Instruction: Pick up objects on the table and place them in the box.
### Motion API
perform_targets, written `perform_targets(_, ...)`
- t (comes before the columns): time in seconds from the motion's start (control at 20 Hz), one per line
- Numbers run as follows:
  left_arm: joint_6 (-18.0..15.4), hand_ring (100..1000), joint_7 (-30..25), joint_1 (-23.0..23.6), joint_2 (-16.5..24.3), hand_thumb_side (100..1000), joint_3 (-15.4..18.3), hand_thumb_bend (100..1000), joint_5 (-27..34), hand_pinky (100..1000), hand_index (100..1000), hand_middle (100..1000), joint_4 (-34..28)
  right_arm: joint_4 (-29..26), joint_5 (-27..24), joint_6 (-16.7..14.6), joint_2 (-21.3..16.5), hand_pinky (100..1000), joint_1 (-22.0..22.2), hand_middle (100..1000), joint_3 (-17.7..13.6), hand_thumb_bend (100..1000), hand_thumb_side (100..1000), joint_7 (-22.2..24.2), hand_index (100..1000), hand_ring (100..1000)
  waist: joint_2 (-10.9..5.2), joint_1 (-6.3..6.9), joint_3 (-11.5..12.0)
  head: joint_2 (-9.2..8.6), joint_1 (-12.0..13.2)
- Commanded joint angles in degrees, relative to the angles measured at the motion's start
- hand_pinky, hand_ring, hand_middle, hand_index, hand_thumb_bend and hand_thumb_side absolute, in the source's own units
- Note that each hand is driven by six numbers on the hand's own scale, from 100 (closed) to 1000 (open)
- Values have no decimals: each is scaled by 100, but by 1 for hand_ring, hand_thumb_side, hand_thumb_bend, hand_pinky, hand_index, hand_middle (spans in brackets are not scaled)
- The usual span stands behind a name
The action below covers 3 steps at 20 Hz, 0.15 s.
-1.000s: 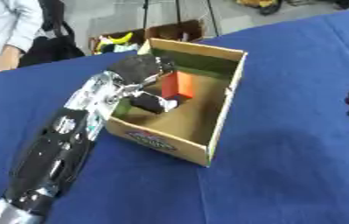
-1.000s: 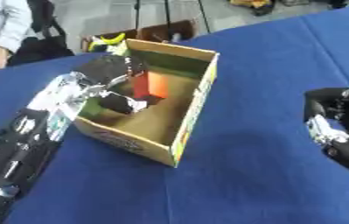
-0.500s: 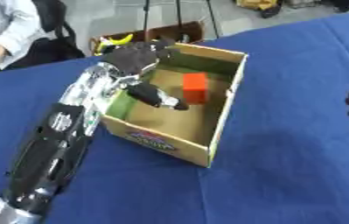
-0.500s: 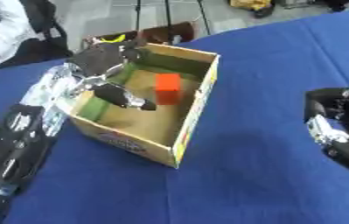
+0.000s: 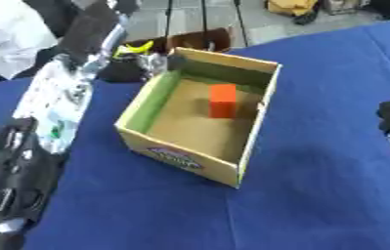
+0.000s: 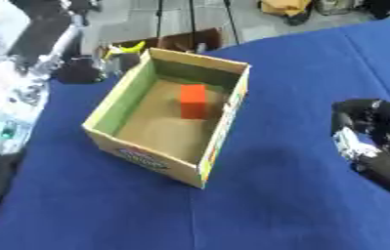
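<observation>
Box [image 5: 200, 161]: open-topped cardboard carton, standing upright on the blue tablecloth [image 5: 317, 195], turned askew so one corner faces us; a printed label shows on its near outer wall, and we note a green inner face on its left wall. Contents: one orange block [image 5: 223, 100], upright on the carton floor toward the far side, apart from the walls so far as we can see. Left hand [image 5: 134, 66]: dark, blurred, beyond the carton's far left corner and outside it; we cannot tell whether its fingers are released or clenched, and we see nothing held in it. The orange block lies to the right of that hand, inside the carton and well apart from it. Left arm [image 5: 53, 107]: silver and black, running from the lower left edge up along the carton's left side, not touching the carton wall that we can see. Right hand [image 6: 365, 129]: black, held at the right edge above the cloth, fingers curled inward and grasping nothing; the carton sits well to the left of those fingers, with bare cloth between. Beyond the far table edge, near the left hand: a yellow item [image 5: 136, 48], shape unclear.
</observation>
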Motion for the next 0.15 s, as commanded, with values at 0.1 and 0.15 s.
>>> perform_targets(0.1, 519, 687, 369, 410, 186, 1000, 507, 728, 1362, 524, 986, 754, -955, -193, -32, 19, 64, 844, -59, 517, -64, 108, 375, -90, 726, 822, -163, -116, 109, 92, -118)
perform_targets(0.15, 585, 650, 583, 593, 147, 1000, 634, 799, 1750, 483, 976, 718, -1180, -204, -31, 24, 79, 843, -66, 517, -78, 108, 376, -114, 726, 822, -165, -147, 149, 94, -139)
